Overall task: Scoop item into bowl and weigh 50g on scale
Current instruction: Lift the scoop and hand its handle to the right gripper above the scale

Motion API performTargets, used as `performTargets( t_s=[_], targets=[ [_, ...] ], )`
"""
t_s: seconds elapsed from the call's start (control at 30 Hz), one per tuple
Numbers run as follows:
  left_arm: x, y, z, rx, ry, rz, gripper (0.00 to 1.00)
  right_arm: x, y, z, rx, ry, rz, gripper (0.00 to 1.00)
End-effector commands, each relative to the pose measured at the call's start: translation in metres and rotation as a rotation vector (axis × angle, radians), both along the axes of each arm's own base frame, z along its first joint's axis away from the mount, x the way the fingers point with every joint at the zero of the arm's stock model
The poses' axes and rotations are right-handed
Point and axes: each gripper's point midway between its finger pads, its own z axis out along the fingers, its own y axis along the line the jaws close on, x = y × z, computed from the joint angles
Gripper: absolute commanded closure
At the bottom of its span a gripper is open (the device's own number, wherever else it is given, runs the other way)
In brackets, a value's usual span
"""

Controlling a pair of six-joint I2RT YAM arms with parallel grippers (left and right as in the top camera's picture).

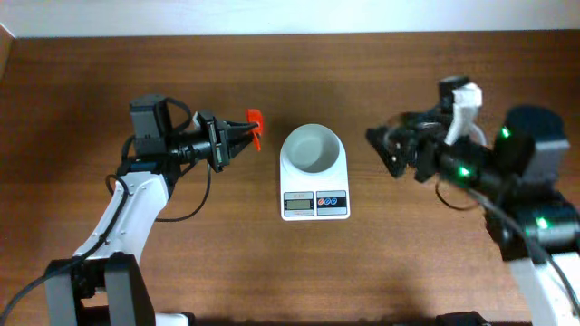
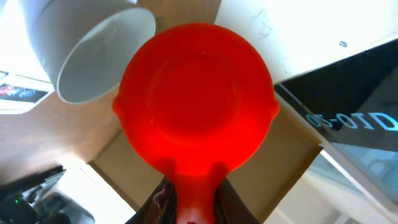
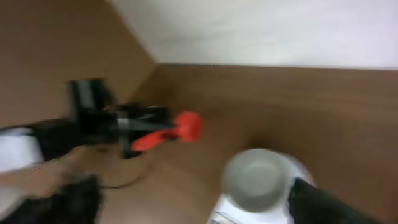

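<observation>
Your left gripper [image 1: 236, 136] is pinched on the handle of the red scoop [image 2: 196, 99], holding it just beside the rim of the bowl [image 1: 313, 148], probably staged for a tip. The bowl sits on the scale [image 1: 315, 206] behind the display, so the reading stays in sight. No beans show in any of the 3 views, and scoop and bowl both look bare. Your right gripper [image 1: 385, 152] hangs to the right of the scale with no object seen in it. Its jaws are spread wide.
</observation>
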Motion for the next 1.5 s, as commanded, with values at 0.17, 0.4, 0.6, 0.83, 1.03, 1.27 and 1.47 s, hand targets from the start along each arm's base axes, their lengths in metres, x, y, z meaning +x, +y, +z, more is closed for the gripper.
performTargets(
  t_s=[0.17, 0.4, 0.6, 0.83, 1.03, 1.27, 1.47],
  targets=[
    [-0.010, -0.036, 0.003, 0.013, 0.013, -0.052, 1.00, 0.015, 0.044, -0.043, 0.008, 0.249, -0.072, 0.55],
    [-0.016, -0.064, -0.007, 0.081, 0.016, -0.062, 1.00, 0.006, 0.107, -0.078, -0.162, 0.220, -0.127, 0.44],
    [-0.019, -0.069, -0.008, 0.082, 0.016, -0.075, 1.00, 0.015, 0.142, -0.113, -0.176, 0.274, -0.112, 0.43],
    [-0.014, -0.070, 0.000, 0.080, -0.053, -0.082, 1.00, 0.031, 0.147, -0.136, -0.165, 0.333, -0.188, 0.47],
    [-0.015, -0.070, 0.000, 0.078, -0.058, -0.089, 1.00, 0.044, 0.141, -0.129, -0.158, 0.282, -0.251, 0.59],
    [-0.016, -0.071, 0.001, 0.075, -0.058, -0.092, 1.00, 0.049, 0.138, -0.126, -0.155, 0.258, -0.283, 0.75],
    [-0.016, -0.071, 0.001, 0.075, -0.058, -0.093, 1.00, 0.049, 0.138, -0.125, -0.154, 0.257, -0.283, 0.76]
  ],
)
